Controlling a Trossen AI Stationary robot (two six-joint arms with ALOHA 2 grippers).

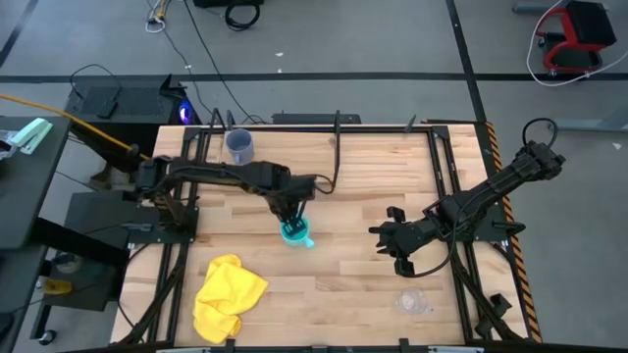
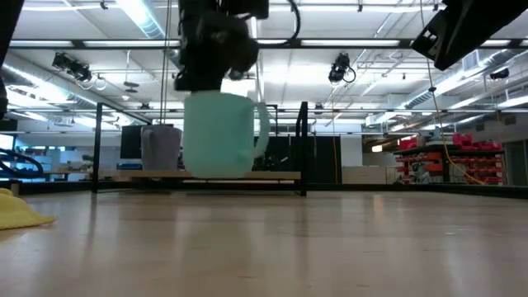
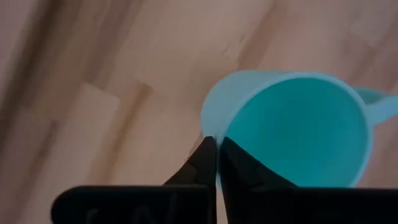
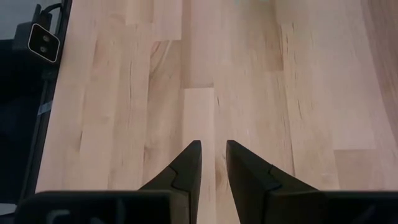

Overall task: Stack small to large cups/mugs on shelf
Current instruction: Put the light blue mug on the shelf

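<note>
My left gripper (image 1: 291, 216) is over the table's middle, shut on the bright cyan mug (image 1: 296, 233), which hangs above the tabletop in the low view (image 2: 219, 136). The grey-blue mug (image 1: 239, 147) stands upright on the shelf plank (image 2: 272, 175) at the table's far edge; it also shows in the low view (image 2: 161, 148). The clear cup (image 1: 412, 300) stands on the table near the front right. My right gripper (image 1: 385, 238) hovers right of centre, a little open and empty (image 4: 213, 149). My left gripper pinches the cyan mug's rim (image 3: 211, 132) on the side opposite the handle (image 3: 380, 99), one finger inside the mug and one outside. The fingers come from above, pointing down. The mug hangs upright below them, mouth up, lifted clear of the table.
A crumpled yellow cloth (image 1: 228, 294) lies at the table's front left. Black metal frame rails (image 1: 446, 186) run along the table's left and right sides. Bare wood lies between the two grippers and in front of the shelf.
</note>
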